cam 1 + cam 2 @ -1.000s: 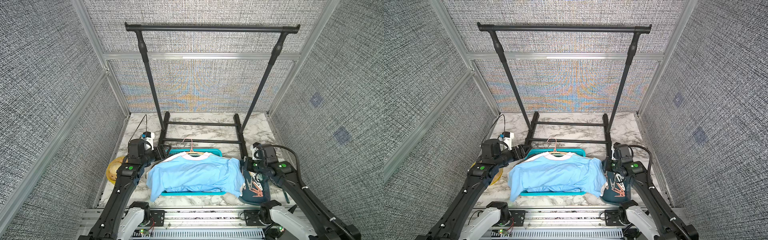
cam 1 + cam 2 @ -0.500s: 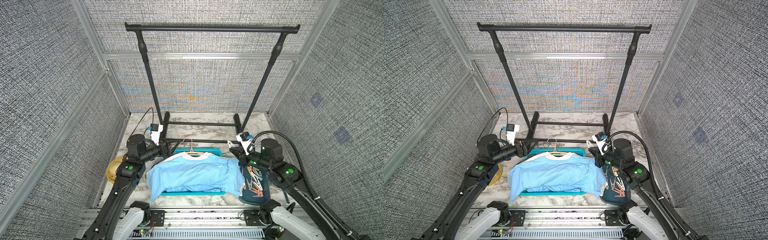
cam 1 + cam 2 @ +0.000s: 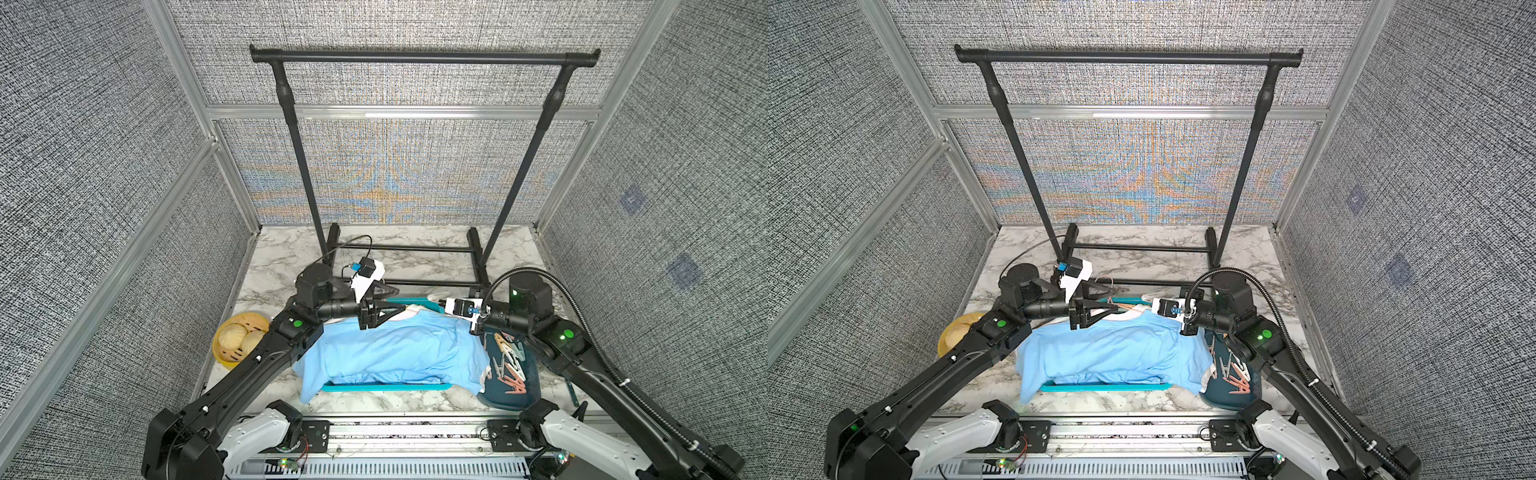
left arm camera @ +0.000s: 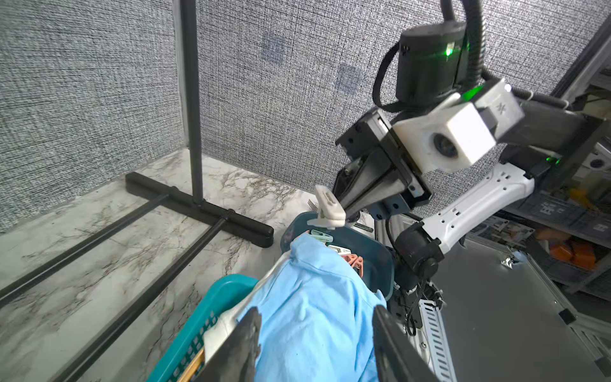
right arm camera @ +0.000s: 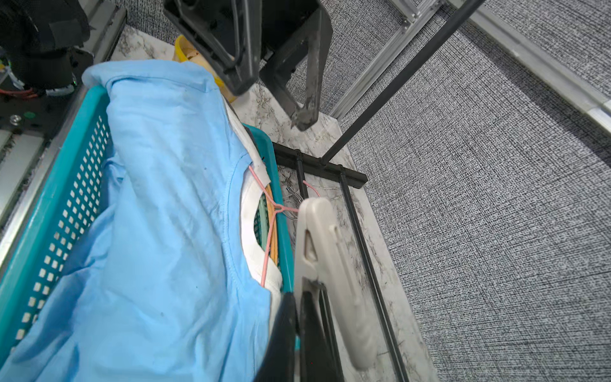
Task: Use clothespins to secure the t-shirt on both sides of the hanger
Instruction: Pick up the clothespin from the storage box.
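I see no peg fitted yet. My right gripper (image 4: 347,209) is clamped on a beige clothespin (image 4: 327,206) above the t-shirt's (image 3: 395,349) right shoulder. The left gripper (image 3: 397,298) hovers part-spread and empty over the left shoulder. Both hanger (image 5: 269,211) sides are left to do. Spare clothespins (image 3: 513,372) lie in the tray (image 3: 498,399) on the right.

The light-blue t-shirt (image 3: 395,349) is covering most of the pink hanger (image 5: 277,207) and the teal basket (image 3: 386,387), while the right arm (image 3: 582,357) is hiding part of the clothespins (image 3: 513,374), too small to count, in the dark tray (image 3: 511,401).
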